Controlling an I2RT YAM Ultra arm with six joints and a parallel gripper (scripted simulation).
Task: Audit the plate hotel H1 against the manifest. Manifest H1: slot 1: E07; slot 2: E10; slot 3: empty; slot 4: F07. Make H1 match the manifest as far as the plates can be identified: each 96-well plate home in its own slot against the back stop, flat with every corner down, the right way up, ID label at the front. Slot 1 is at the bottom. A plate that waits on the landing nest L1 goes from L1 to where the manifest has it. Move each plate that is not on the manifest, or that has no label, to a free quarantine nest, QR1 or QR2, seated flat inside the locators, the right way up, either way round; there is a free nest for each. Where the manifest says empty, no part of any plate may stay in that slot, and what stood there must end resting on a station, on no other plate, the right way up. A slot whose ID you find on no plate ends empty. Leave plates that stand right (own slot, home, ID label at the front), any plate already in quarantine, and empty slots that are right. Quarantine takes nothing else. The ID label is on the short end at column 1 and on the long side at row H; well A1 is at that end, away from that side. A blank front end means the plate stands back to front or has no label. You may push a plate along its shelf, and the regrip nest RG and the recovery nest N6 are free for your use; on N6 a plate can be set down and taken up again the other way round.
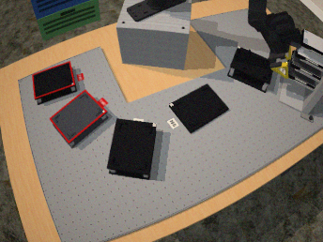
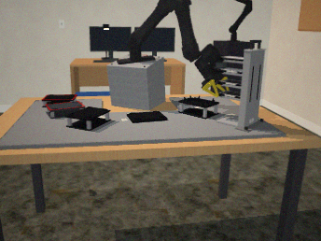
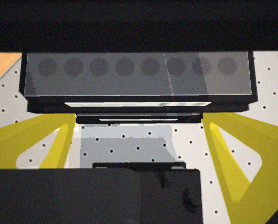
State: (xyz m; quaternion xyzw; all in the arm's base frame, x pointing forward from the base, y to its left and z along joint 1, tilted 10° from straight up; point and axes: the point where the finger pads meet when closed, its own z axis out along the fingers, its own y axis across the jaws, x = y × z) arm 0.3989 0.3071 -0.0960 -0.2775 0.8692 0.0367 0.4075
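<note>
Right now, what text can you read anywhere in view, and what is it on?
None reads clearly.
White tag beside the flat black plate: dark marks, too blurred.
Red tags by the red-edged nests: too small.
Plate end ahead of the open gripper: only well circles, no ID visible.
Blue and green bins: dark stripes, no text.
</note>
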